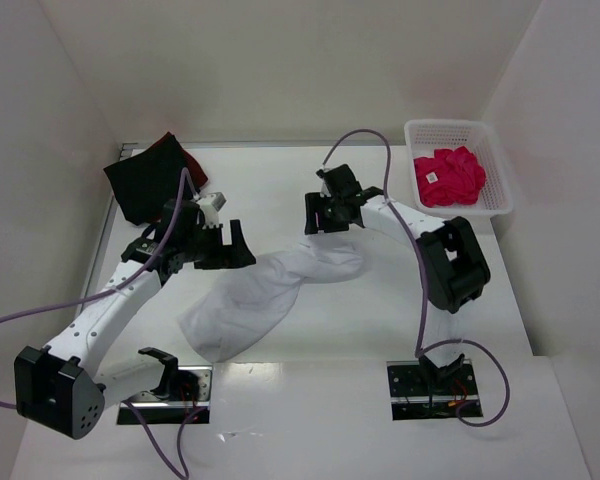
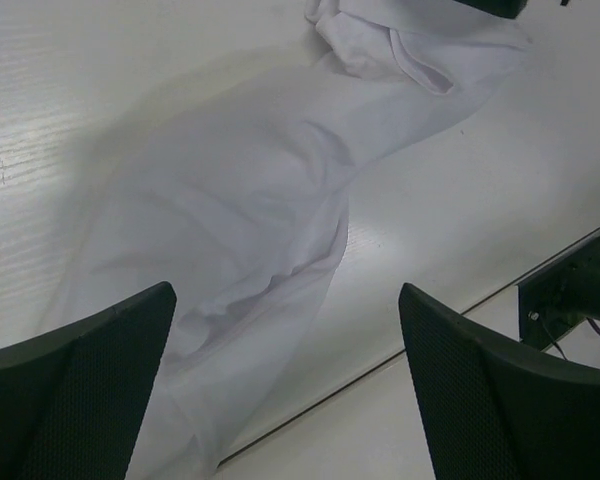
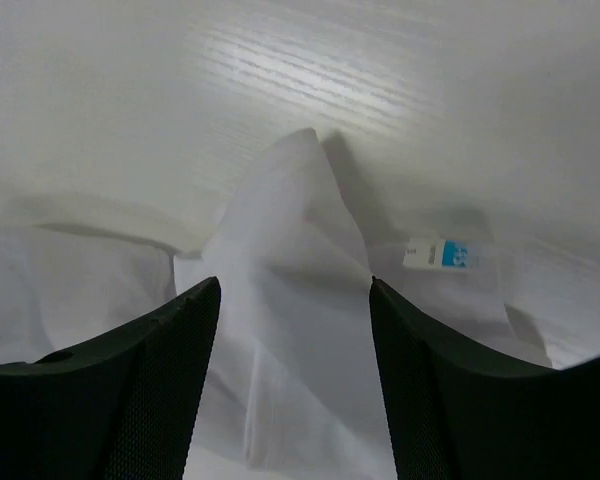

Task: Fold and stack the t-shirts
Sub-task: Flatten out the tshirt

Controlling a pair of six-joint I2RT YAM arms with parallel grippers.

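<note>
1. Nearest the arm bases, the white t-shirt (image 1: 265,300) lies on the bench (image 1: 380,310) as a rumpled diagonal band, unfolded. Its broad near end is toward the left arm (image 1: 115,310), and its narrower far end is bunched beneath the wrist of the right arm (image 1: 450,260).
2. Just left of the white t-shirt's middle, the left jaws hang above the cloth, spread fully wide with nothing between them.
3. Over the white t-shirt's far end, the right jaws stand well apart and grip nothing. A pinched-up peak of cloth (image 3: 300,190) stands free in line with the gap, and the blue and white label (image 3: 437,253) lies just beside it.
4. Beyond the white t-shirt to the left, the black t-shirt (image 1: 140,190) and the dark red t-shirt (image 1: 170,148) lie touching; whether they are folded cannot be told. Beyond it to the right, the pink-red t-shirt (image 1: 448,177) sits crumpled in the basket (image 1: 500,180).
5. The step in hand looks like laying the white t-shirt out flat, before any fold is made in it. The pink-red one is yet to be taken from the basket.
6. The next move probably calls for each arm to pinch an edge at opposite ends of the white t-shirt. They would then draw the cloth apart until it lies smooth, taking care to catch a single layer and not a bunched ridge.
</note>
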